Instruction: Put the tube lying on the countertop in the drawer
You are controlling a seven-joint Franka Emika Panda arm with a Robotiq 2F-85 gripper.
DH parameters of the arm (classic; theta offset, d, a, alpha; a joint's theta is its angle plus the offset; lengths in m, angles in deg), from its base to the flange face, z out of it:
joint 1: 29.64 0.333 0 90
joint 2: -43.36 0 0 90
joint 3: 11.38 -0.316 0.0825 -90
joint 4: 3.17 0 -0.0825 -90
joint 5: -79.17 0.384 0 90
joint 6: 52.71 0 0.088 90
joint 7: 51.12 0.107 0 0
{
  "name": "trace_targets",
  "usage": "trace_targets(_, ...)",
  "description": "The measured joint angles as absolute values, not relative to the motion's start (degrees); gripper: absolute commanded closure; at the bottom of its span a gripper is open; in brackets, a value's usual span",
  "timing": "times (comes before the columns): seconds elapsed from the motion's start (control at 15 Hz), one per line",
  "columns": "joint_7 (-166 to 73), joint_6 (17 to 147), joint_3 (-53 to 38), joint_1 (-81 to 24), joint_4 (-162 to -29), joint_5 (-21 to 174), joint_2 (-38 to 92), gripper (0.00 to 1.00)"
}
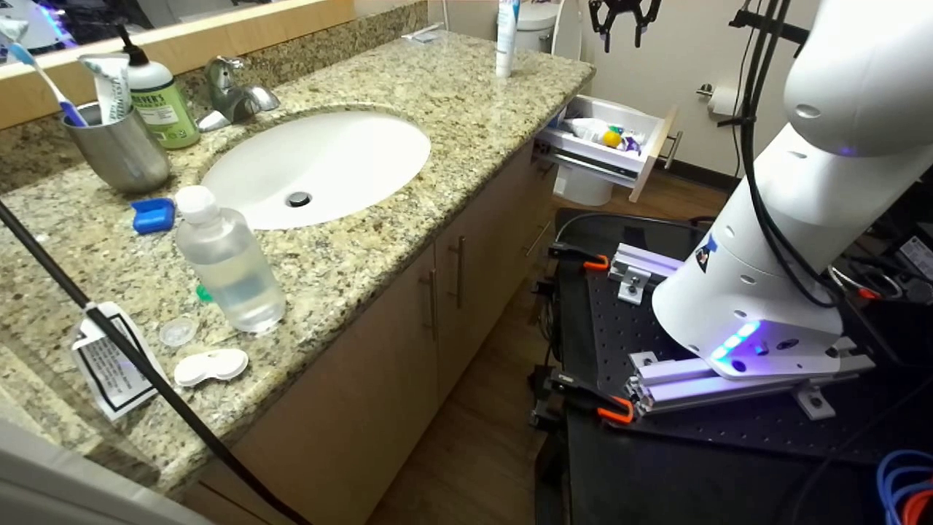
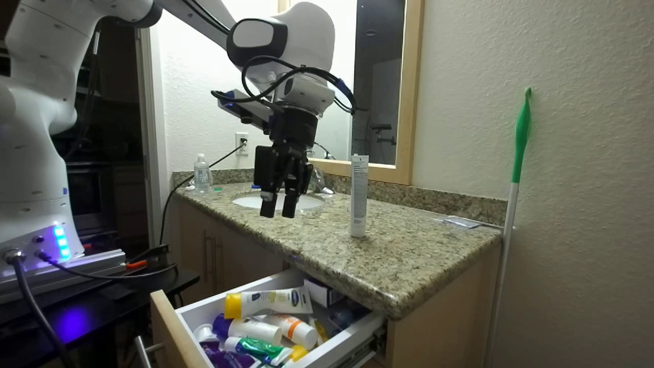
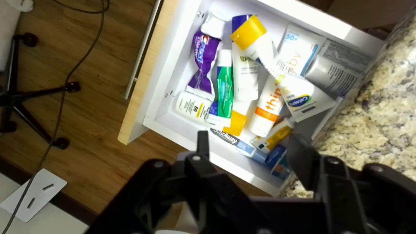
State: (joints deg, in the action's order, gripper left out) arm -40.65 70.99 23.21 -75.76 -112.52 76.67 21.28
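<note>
My pincer (image 1: 622, 47) hangs spread above the wooden floor (image 3: 97, 107) and open drawer (image 3: 172, 65); there one yellow-capped white tube (image 3: 279, 134), probably the task's though too blurred to read, lies on top of other tubes (image 3: 226, 87). The granite countertop (image 1: 379, 240) bears one sink (image 1: 350, 164), two bottles (image 1: 237, 281), one upright white container (image 2: 359, 204), one cup (image 1: 116, 157) holding one toothbrush (image 1: 73, 114).

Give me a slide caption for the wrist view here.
Past the open tool, an extended drawer holds a yellow-capped tube lying across other toiletries, the speckled countertop alongside.
</note>
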Motion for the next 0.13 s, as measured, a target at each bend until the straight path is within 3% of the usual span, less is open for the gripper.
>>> trace_targets(0.07,-40.2,71.7,23.2,-75.7,-112.5,76.8,21.4,0.01)
trace_targets(0.13,-39.9,72.0,23.2,-75.6,-112.3,76.9,21.6,0.16)
